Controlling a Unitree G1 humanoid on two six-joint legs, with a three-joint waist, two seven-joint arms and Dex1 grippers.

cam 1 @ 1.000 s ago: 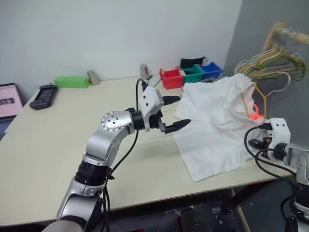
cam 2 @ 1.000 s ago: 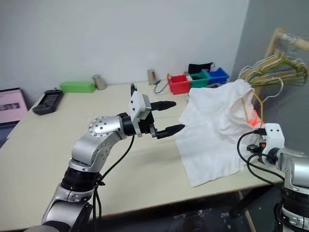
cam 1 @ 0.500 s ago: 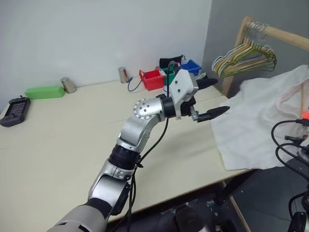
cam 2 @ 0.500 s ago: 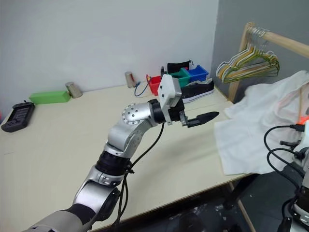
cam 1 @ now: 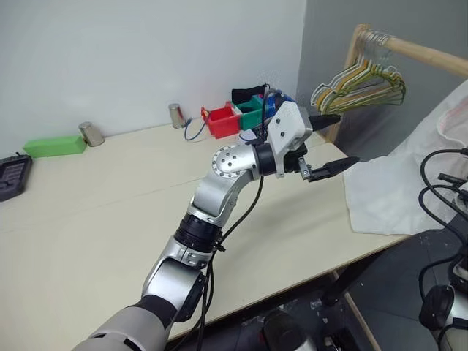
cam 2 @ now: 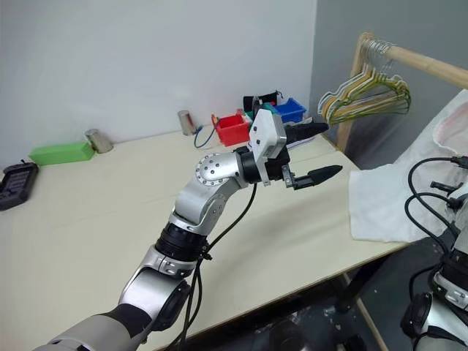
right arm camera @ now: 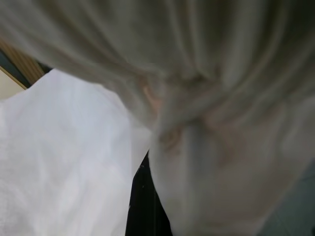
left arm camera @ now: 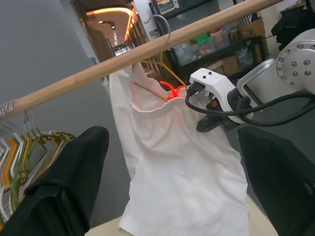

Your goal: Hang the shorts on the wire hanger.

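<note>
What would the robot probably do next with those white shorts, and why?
Probably let go of the shorts with the right pincer, as the wire hanger already has its hook over the wooden rail. The shorts hang from it by the rail, their lower end still on the table. The right pincer is shut on them; the left pincer is open, empty.

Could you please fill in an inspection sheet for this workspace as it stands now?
Surface: beige table, the shorts' lower edge resting on its corner.
Job's things: white shorts draped from the wire hanger, whose hook is over the wooden rail.
Clutter: green box, metal cup, red bin, dark device.
Grippers: left gripper open, clear of the shorts; right gripper shut on the shorts.
Cables: black loops on the right arm.
Surroundings: pastel hangers bunched on the rail.
</note>
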